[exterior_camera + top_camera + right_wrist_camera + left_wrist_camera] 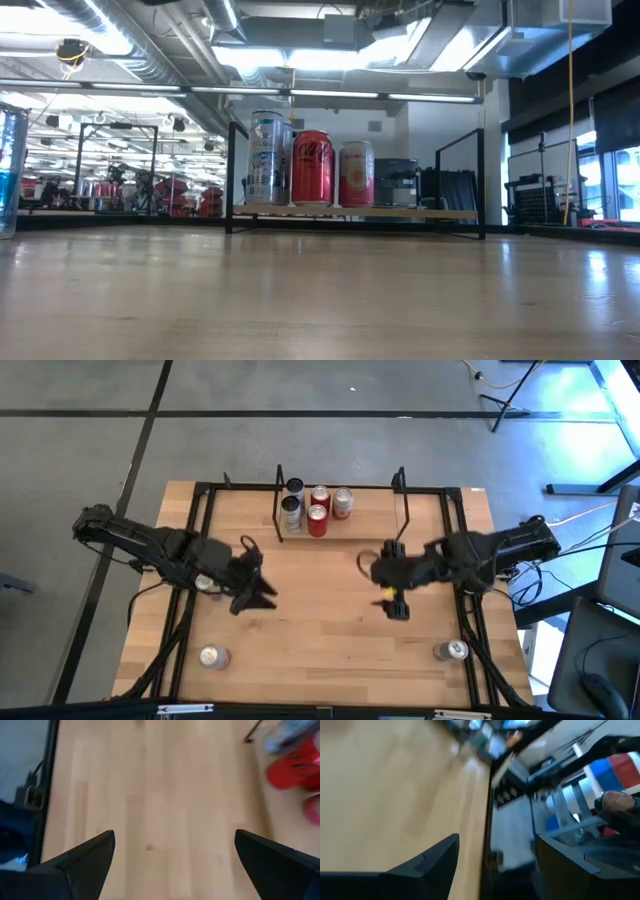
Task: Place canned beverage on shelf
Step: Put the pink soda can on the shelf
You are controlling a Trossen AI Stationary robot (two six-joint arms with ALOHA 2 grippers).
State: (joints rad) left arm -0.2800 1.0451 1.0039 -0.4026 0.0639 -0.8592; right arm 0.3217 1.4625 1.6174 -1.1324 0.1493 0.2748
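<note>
The shelf (372,518) (400,211) stands at the table's far middle, its board held a little above the tabletop between black uprights. Several cans stand upright on its left half: silver ones (292,510) (268,158), red ones (318,520) (311,168) and a pink one (342,502) (356,173). My left gripper (258,588) (507,865) hovers open over the table's left middle, with nothing between its fingers. My right gripper (378,582) (175,865) hovers open over the right middle, also with nothing in it. Neither gripper shows in the low view.
Loose cans stand near the front left (213,656), near the front right (452,650) and under my left arm (205,582). Black rails (193,560) run along both table sides. Bare wood lies between the two grippers, and the shelf's right half is bare.
</note>
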